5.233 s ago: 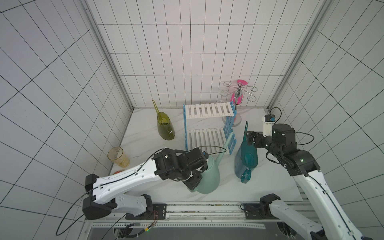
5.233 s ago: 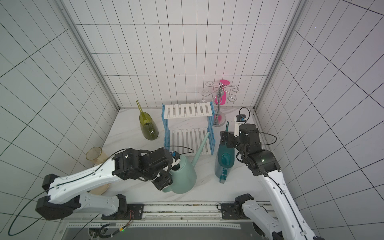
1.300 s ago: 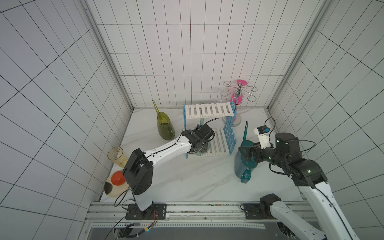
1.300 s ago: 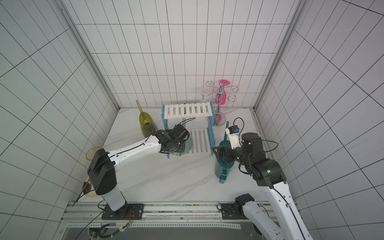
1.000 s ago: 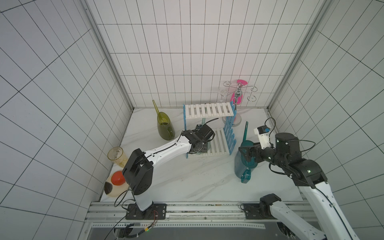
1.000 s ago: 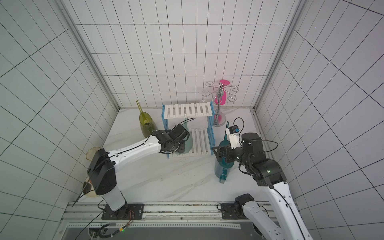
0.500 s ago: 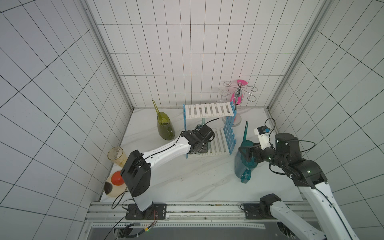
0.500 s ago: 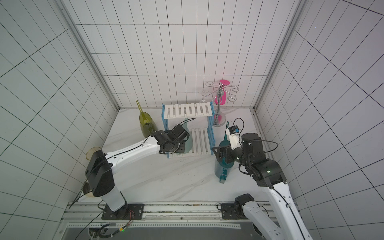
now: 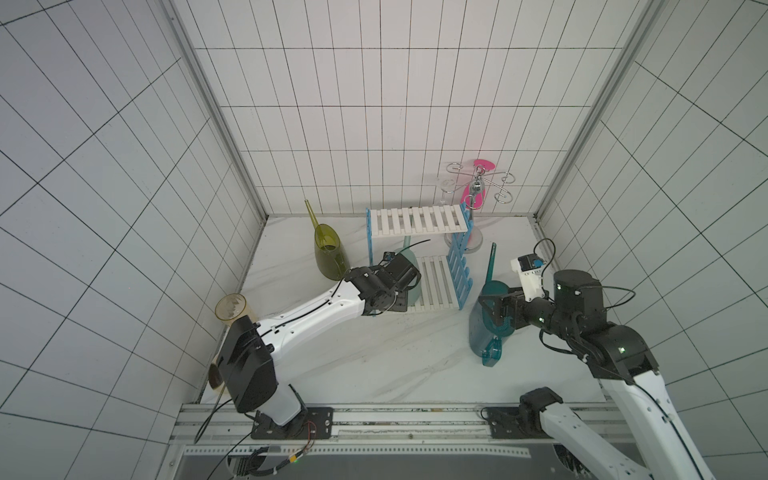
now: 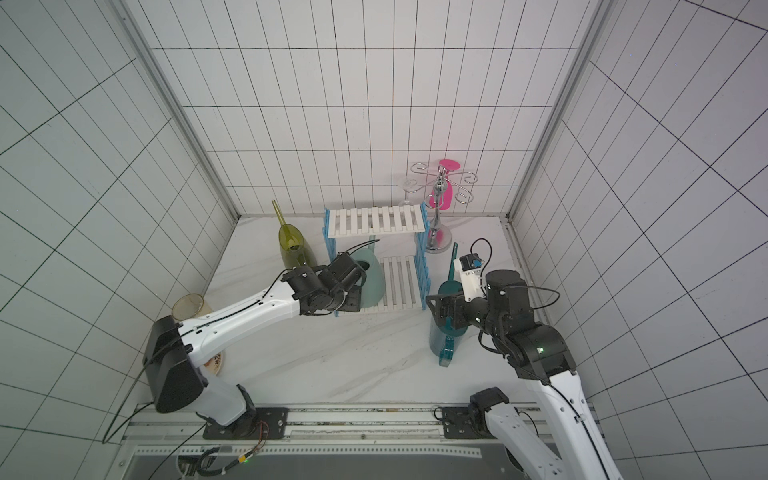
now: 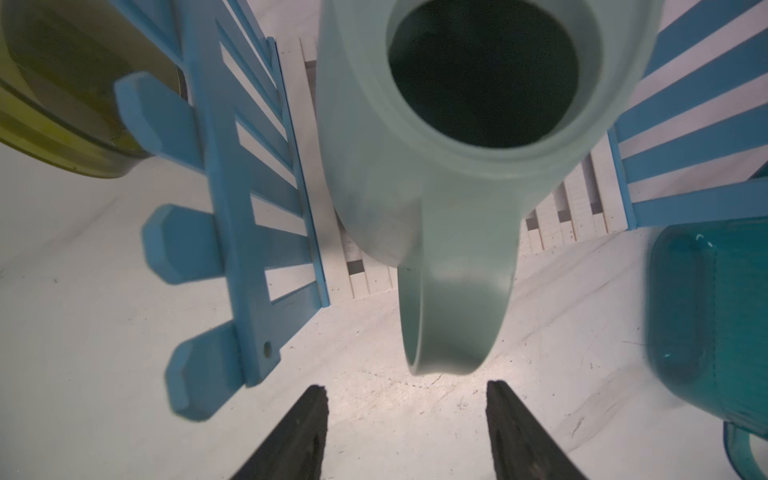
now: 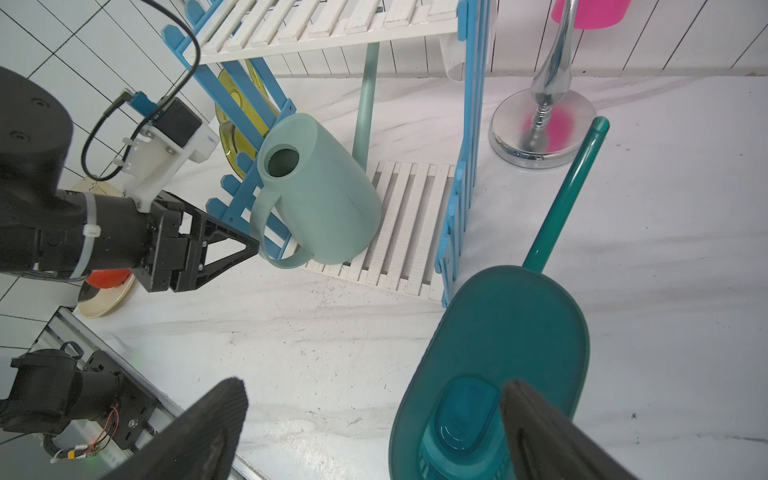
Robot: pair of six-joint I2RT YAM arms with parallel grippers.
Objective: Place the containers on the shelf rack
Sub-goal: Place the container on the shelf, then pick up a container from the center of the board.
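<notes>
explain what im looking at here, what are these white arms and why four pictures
Two robot arms work at a table, each ending in a two-fingered gripper. Two pictures look down from two overhead cameras; two come from wrist cameras. A mint green watering can sits on the lower shelf of a blue and white rack. The left gripper is open just short of its handle, holding nothing. The right gripper is open at a teal watering can on the table. An olive watering can, a clear tumbler and a chrome stand stand nearby.
</notes>
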